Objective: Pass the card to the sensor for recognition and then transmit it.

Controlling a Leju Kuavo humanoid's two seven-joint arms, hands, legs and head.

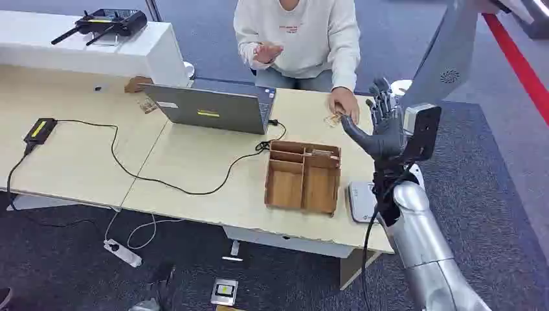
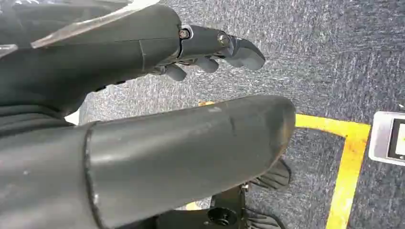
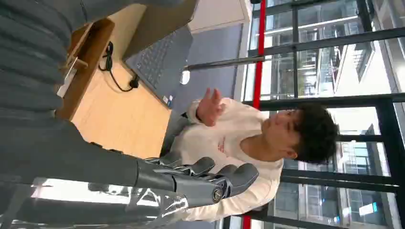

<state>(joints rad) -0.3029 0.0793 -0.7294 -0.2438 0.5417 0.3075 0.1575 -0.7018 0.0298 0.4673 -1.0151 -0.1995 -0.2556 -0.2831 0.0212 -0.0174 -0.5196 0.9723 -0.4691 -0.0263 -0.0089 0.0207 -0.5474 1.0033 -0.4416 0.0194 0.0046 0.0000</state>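
Right hand [image 1: 382,126]: you have it raised above the table's [image 1: 194,162] right end, fingers apart, holding nothing.
Left hand [image 2: 210,47]: hangs over carpet, fingers loosely curled, nothing in it.
Card [image 1: 333,119]: on table under person's hand [image 1: 343,103], beyond wooden tray [image 1: 303,176].
Sensor [image 1: 362,201]: beside tray, near table edge.

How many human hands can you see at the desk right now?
2, both the seated person's: one hand raised, palm open, behind the laptop; the other hand resting on the table by something small.
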